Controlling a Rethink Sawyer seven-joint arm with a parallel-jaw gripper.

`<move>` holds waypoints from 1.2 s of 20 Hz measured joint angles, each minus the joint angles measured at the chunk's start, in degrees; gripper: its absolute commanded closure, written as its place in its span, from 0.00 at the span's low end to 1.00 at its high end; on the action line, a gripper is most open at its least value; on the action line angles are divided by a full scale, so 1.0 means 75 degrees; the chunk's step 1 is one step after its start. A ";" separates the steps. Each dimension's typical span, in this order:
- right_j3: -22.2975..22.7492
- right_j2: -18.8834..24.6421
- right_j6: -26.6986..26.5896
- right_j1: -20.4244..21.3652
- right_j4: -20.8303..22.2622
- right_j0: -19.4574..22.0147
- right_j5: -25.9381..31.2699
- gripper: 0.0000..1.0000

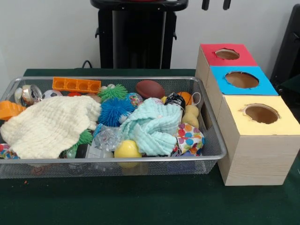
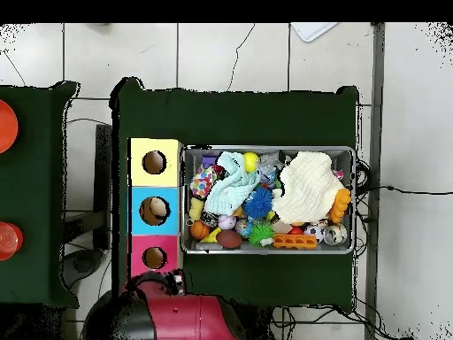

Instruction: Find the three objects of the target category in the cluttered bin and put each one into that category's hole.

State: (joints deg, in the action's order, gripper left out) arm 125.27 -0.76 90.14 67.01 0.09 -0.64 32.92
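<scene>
The bin [image 1: 213, 140] sits on the green desk, left of the boxes [image 1: 253, 136]. Its load looks light: the cream cloth [image 1: 47, 124] is soft, the blue spiky ball [image 1: 114, 111] squashy, the football [image 1: 150, 88] firm. Pinch cloths at a fold. The gripper [image 1: 216, 4] barely shows; I cannot tell the jaws' state.

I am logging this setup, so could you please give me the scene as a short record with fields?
bin: wire-mesh basket on the green table, full of clutter
cloths: cream cloth at one end, pale blue cloth mid-bin
balls: yellow ball, brown football, spiky blue ball
boxes: red box, blue box, yellow box in a row beside the bin, each with a top hole
tool: two tips at the top edge, away from the bin; open or shut unclear
</scene>
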 measured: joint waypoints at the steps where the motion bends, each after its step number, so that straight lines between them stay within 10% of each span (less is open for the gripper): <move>1: -0.0040 -0.0003 0.0000 -0.0105 0.0002 0.0002 -0.0002 0.00; 24: -0.1274 -0.0054 0.0000 -0.3692 0.0610 0.1599 -0.1608 0.00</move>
State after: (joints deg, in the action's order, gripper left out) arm 115.71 -1.16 90.14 39.32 4.67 11.36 20.86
